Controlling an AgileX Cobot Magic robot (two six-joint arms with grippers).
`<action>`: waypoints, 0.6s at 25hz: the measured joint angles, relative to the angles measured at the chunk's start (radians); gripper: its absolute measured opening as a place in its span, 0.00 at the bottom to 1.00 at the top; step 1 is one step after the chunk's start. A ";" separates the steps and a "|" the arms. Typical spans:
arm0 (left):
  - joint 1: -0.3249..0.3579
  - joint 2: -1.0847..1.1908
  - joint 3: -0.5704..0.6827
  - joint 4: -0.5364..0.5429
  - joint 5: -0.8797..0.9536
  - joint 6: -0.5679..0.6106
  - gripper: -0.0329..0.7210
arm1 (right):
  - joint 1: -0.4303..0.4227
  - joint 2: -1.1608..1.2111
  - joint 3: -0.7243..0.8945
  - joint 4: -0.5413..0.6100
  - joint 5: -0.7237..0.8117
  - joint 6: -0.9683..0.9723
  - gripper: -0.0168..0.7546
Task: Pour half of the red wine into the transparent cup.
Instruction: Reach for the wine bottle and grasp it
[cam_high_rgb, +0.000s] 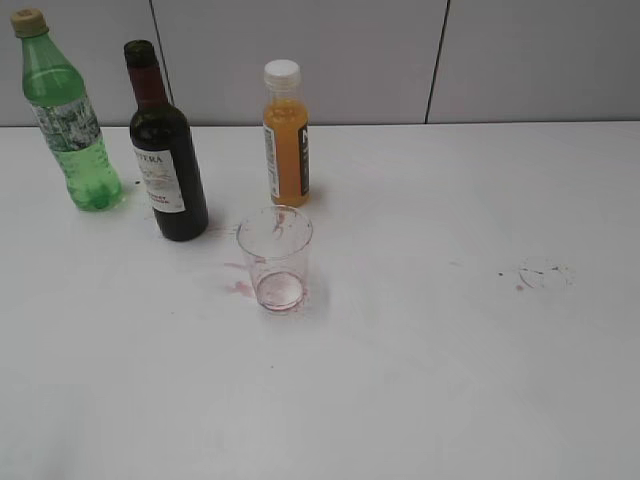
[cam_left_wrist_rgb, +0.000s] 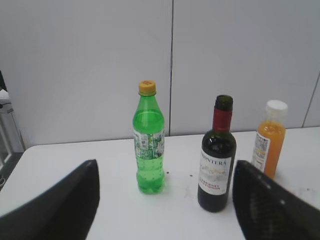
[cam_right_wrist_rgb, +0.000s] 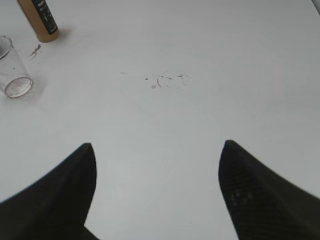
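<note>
The dark wine bottle (cam_high_rgb: 166, 150) with red foil neck and white label stands upright on the white table, uncapped; it also shows in the left wrist view (cam_left_wrist_rgb: 217, 155). The transparent cup (cam_high_rgb: 274, 258) stands upright just in front and to the right of it, with faint reddish stains at its base; it also shows in the right wrist view (cam_right_wrist_rgb: 12, 67). My left gripper (cam_left_wrist_rgb: 165, 172) is open and empty, some way in front of the bottles. My right gripper (cam_right_wrist_rgb: 156, 150) is open and empty over bare table. Neither gripper shows in the exterior view.
A green plastic bottle (cam_high_rgb: 66, 115) stands left of the wine bottle. A small orange juice bottle (cam_high_rgb: 286, 135) with white cap stands behind the cup. Reddish stains (cam_high_rgb: 240, 288) mark the table by the cup, and a faint ring stain (cam_high_rgb: 544, 273) lies to the right.
</note>
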 joint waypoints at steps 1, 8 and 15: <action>-0.004 0.036 0.000 -0.005 -0.038 0.001 0.86 | 0.000 0.000 0.000 0.000 0.000 0.000 0.76; -0.083 0.262 0.001 -0.004 -0.316 0.002 0.84 | 0.000 0.000 0.000 0.000 0.000 0.000 0.76; -0.180 0.516 0.001 0.024 -0.561 0.003 0.82 | 0.000 0.000 0.000 0.000 0.000 0.000 0.76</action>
